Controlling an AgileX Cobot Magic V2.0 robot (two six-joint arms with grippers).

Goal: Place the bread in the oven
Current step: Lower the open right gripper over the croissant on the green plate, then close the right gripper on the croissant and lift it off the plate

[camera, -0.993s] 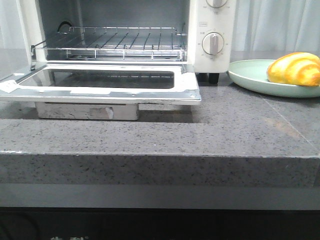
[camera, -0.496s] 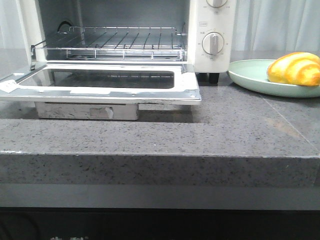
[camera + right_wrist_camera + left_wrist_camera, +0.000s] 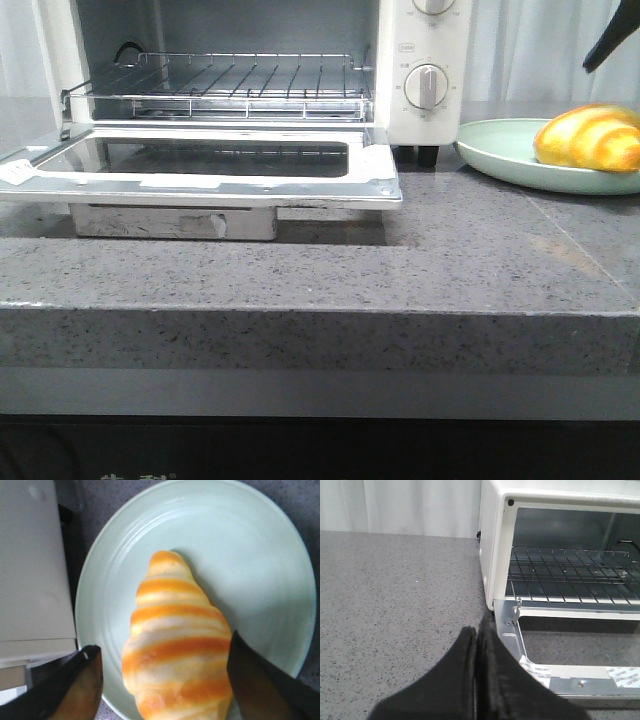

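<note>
A pale green round plate (image 3: pixel 505 152) sits on the desk (image 3: pixel 400 270), toward its right side, with its right portion cut off by the picture's edge. The right wrist view shows the plate (image 3: pixel 235 545) from above, with faint concentric rings inside the rim. The desk is grey speckled stone with a thick front edge and a darker band beneath. A white curtain (image 3: pixel 540 50) hangs behind it, also visible in the left wrist view (image 3: pixel 415 505).
</note>
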